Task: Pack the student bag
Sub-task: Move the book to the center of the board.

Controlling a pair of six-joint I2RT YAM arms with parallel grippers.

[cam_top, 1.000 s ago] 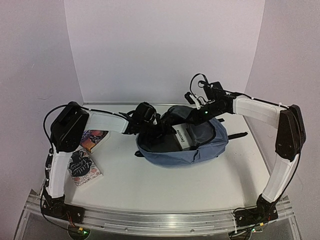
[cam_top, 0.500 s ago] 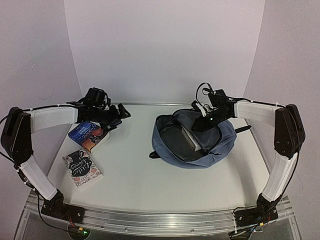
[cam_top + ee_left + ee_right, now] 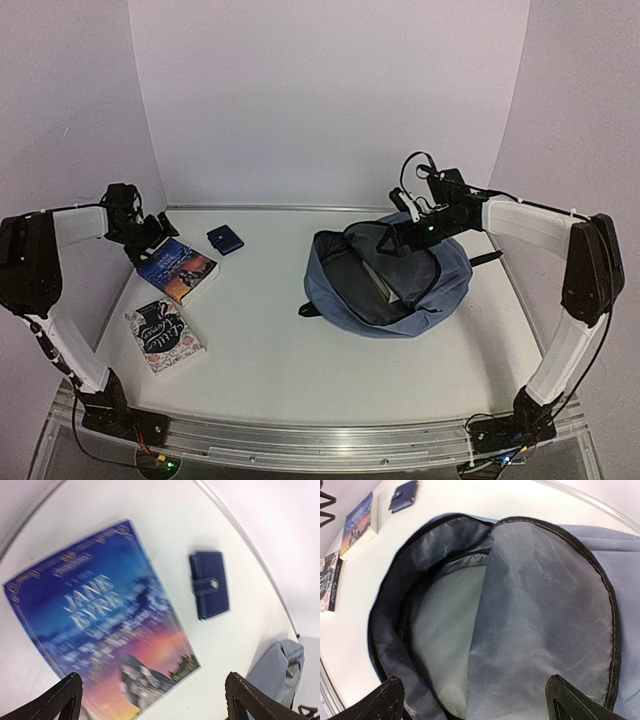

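White tabletop [image 3: 300, 370], enclosed by pale walls [image 3: 330, 100] on the left, far and right sides, is seen from above. The backpack [image 3: 450, 280] is laid flat right of centre with its main compartment unzipped and gaping, and a pale-edged book [image 3: 376, 282] is seen inside. The right gripper [image 3: 392, 238] is held just above the far rim of the opening. At the far left, the left gripper [image 3: 147, 238] is poised over the far corner of a blue novel [image 3: 180, 270]. A patterned book [image 3: 165, 337] is placed nearer, and a small navy wallet [image 3: 225, 240] lies right of the novel, apart from it. From the left wrist, both fingertips are seen spread wide with nothing between them, above the novel titled Jane Eyre, with the wallet beyond and a corner of the backpack at the right edge. From the right wrist, the fingertips are likewise seen spread wide and empty over the open backpack, whose grey lining and black zip edge fill the view. The novel, the patterned book and the wallet are seen at the upper left.
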